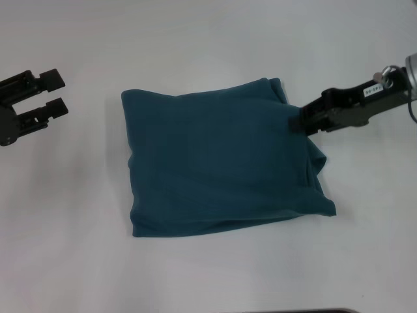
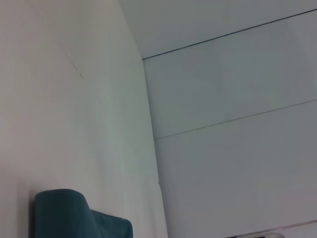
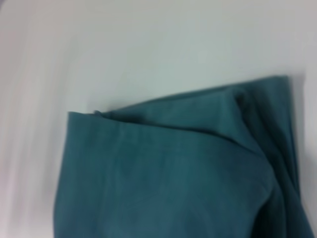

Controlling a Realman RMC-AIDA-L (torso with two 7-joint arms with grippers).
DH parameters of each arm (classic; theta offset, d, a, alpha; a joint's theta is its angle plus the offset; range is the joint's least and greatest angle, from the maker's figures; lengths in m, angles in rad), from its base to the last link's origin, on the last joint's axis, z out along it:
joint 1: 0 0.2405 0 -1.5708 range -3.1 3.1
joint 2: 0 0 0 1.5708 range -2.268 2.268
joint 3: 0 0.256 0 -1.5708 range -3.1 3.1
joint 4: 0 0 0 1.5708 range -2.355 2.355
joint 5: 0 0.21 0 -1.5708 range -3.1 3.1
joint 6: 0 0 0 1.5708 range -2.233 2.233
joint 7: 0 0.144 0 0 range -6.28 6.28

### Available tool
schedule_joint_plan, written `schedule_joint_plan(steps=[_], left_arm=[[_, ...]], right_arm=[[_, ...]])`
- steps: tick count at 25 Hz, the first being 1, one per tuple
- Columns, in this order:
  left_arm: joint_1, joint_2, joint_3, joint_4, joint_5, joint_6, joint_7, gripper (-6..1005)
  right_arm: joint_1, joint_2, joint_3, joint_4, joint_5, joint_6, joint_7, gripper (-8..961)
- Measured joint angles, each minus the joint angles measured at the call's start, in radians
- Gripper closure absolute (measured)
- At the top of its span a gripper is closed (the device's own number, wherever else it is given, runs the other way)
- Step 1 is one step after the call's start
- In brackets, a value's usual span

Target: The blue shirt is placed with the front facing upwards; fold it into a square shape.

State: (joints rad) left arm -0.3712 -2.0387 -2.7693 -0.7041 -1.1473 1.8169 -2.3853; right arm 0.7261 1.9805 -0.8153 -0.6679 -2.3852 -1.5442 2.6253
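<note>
The blue shirt [image 1: 221, 160] lies folded into a rough rectangle in the middle of the white table [image 1: 208, 39], plain teal side up, with a rumpled fold along its right edge. My right gripper [image 1: 297, 121] reaches in from the right and its tip touches the shirt's upper right edge. The right wrist view shows the shirt [image 3: 168, 173] from close by, with layered folds at one corner. My left gripper [image 1: 60, 93] is open at the far left, well apart from the cloth. A corner of the shirt [image 2: 64, 213] shows in the left wrist view.
Bare white table surrounds the shirt on all sides. A dark edge [image 1: 300, 311] shows at the bottom of the head view. The left wrist view shows pale wall panels [image 2: 233, 124] beyond the table.
</note>
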Motion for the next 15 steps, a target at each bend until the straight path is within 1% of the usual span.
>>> schedule_joint_plan(steps=[3,4,9,12,14,15], left_arm=[[0.001,0.000,-0.001,0.000,0.000,0.001,0.000,266],[0.002,0.000,-0.002,0.000,0.000,0.001,0.000,266],[0.000,0.004,-0.008,0.000,0.000,0.003,0.000,265],[-0.002,0.005,-0.009,0.000,0.000,0.004,0.000,265],[-0.002,0.006,-0.009,0.000,0.000,0.004,0.000,264],[-0.002,0.006,-0.009,0.000,0.000,0.004,0.000,264]], right_arm=[[-0.006,-0.001,0.008,-0.042,0.029,-0.030,-0.025,645],[-0.006,-0.004,0.016,-0.057,0.037,-0.041,-0.034,615],[-0.006,-0.030,0.089,-0.134,0.077,-0.076,-0.097,467],[-0.006,-0.053,0.124,-0.121,0.157,-0.102,-0.164,337],[-0.007,-0.064,0.131,-0.110,0.193,-0.113,-0.181,250],[-0.007,-0.068,0.132,-0.108,0.199,-0.118,-0.182,187]])
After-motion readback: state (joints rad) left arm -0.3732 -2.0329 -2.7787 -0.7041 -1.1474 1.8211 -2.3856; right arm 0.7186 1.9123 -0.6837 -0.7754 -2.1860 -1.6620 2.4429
